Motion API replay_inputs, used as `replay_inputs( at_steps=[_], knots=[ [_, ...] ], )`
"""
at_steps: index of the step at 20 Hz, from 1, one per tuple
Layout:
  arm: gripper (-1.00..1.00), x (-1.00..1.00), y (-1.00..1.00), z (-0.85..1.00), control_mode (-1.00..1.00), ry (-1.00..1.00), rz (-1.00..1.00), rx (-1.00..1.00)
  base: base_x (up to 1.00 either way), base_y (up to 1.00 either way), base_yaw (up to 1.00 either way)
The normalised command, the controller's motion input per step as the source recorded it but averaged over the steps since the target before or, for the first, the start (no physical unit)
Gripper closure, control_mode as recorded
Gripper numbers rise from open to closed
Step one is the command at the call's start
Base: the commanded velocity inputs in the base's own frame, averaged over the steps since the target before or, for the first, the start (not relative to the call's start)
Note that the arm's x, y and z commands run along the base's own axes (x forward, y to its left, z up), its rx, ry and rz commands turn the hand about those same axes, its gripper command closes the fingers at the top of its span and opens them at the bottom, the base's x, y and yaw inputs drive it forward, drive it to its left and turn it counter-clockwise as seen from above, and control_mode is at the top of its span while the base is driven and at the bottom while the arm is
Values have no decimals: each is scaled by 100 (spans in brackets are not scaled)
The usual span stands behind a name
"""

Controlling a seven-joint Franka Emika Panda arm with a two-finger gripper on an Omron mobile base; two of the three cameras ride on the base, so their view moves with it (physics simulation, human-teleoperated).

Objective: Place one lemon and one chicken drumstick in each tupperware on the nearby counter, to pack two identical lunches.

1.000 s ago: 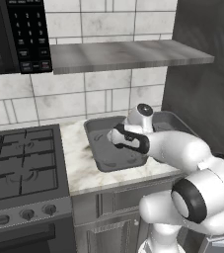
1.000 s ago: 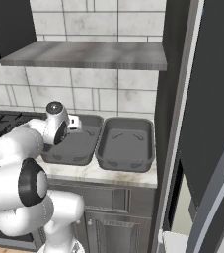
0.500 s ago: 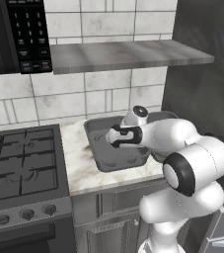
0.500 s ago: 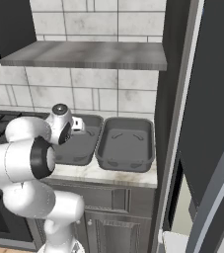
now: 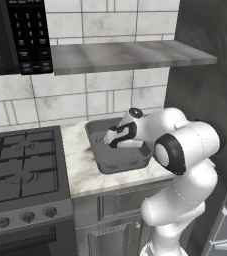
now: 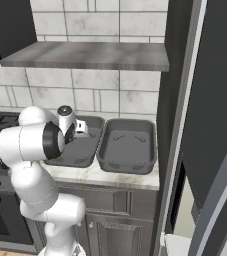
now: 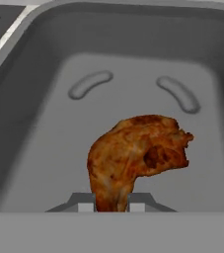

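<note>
The gripper [image 7: 111,206] clenches the thin end of a drumstick [image 7: 135,155] over the left tupperware [image 6: 80,152] on the counter [image 5: 87,175]. The right tupperware [image 6: 127,147] sits just beside it. Microwave [image 5: 15,35] keypad lettering is too small to read.

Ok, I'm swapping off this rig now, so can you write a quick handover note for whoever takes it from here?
Gripper: shut on the reddish-brown chicken drumstick, held over the dark grey rectangular tupperware tray nearer the stove.
Second dark grey tupperware tray: beside it on the pale marbled counter, nothing in it.
Done: nothing lies in either tray yet.
Left: release this drumstick, then the other drumstick and both lemons.
</note>
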Motion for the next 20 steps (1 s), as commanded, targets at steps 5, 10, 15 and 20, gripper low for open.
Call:
replay_inputs(
  at_steps=[5,10,15,20],
  knots=[
    [100,37,5,-23,-100,5,-2,0,0,0,0],
    [100,40,3,-29,-100,1,-1,0,0,0,0],
    [-100,49,7,-33,-100,0,0,0,0,0,0],
    [-100,24,5,-4,-100,0,-3,0,0,0,0]
  ],
)
